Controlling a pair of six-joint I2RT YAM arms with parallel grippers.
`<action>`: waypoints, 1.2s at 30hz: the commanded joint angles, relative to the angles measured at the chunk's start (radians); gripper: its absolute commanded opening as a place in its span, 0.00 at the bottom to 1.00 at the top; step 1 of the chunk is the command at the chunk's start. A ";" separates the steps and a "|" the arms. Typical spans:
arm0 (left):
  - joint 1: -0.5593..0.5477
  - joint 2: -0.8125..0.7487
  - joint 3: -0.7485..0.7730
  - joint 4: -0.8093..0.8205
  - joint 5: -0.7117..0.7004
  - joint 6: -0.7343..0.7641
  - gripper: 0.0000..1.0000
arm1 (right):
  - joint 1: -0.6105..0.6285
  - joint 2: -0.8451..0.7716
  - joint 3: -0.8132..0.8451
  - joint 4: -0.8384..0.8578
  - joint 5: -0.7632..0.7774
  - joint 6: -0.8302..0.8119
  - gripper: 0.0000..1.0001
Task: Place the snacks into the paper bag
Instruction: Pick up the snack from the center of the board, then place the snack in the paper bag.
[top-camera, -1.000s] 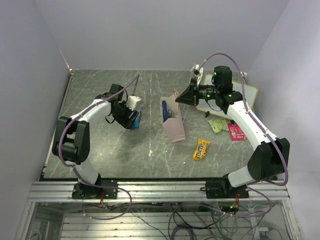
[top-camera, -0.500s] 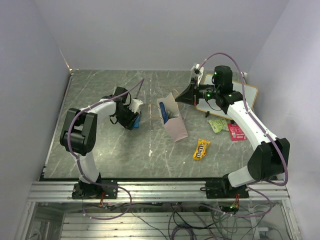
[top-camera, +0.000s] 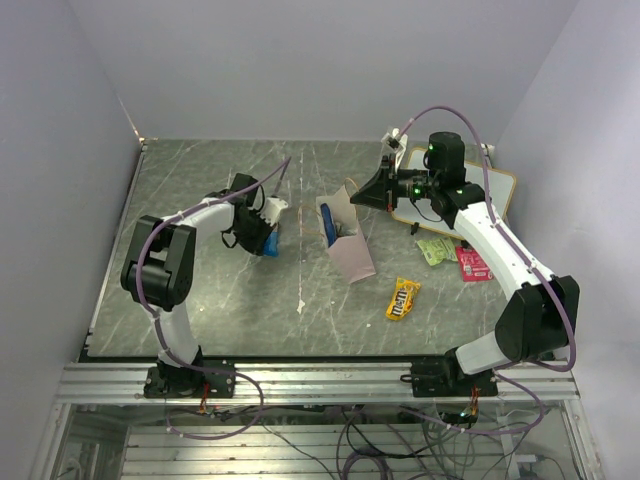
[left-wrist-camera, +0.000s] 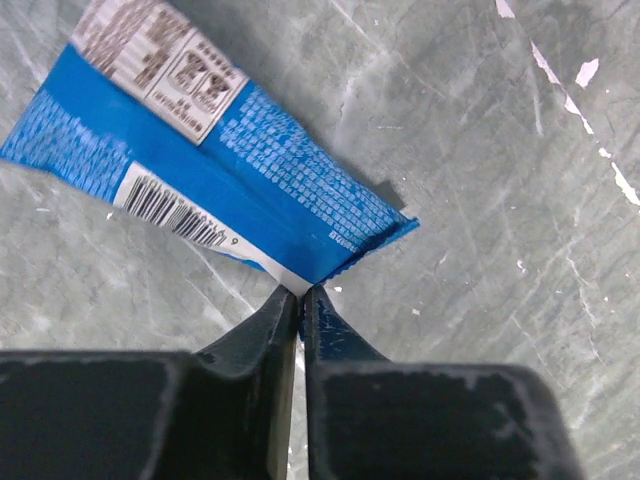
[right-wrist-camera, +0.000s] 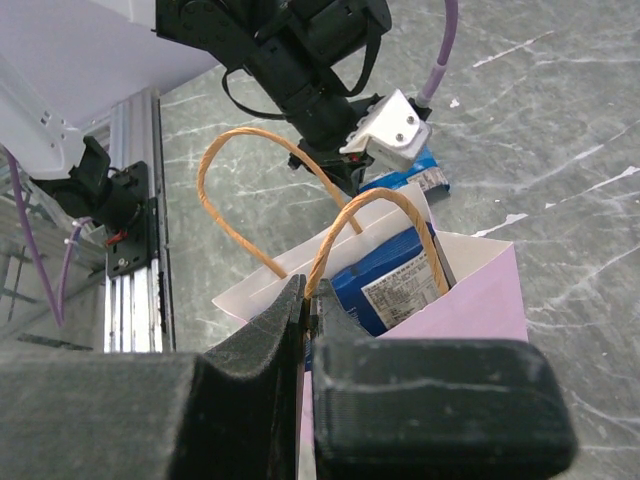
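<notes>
Left gripper (left-wrist-camera: 300, 295) is down on the worktop (top-camera: 200, 300), between the left edge and the middle, right at the blue-white packet (left-wrist-camera: 220, 190) lying flat there. The jaws stand almost together, just a thin slit, and the packet's white seam runs in between the tips: that looks like a pinch on its near edge. Over to the right gripper (right-wrist-camera: 305, 290), held up towards the far edge, jaws closed tight on one tan handle (right-wrist-camera: 330, 240) of the paper bag (right-wrist-camera: 480, 300). The second handle loops free behind it. The bag stands about mid-worktop with its mouth open, and there's the dark blue chip bag (right-wrist-camera: 385, 285) already inside, its white label panel showing. The overhead view has the two grippers well apart, with the bag between them. The yellow M&M's (top-camera: 403, 298) lie flat towards the near edge, right of the bag. The light green packet (top-camera: 436, 250) and pink-red packet (top-camera: 472, 264) lie just beside each other close to the right edge, partly under the right arm. The white board (top-camera: 500, 190) sits in the far right corner.
</notes>
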 joint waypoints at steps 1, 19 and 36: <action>-0.007 -0.025 0.042 -0.078 -0.019 0.038 0.11 | -0.006 -0.004 -0.008 0.032 -0.018 0.005 0.00; -0.008 -0.334 0.329 -0.447 -0.125 0.171 0.07 | -0.004 0.015 -0.007 0.059 -0.007 0.042 0.00; -0.168 -0.396 0.685 -0.571 0.075 0.124 0.07 | 0.036 0.059 0.021 0.209 -0.030 0.251 0.00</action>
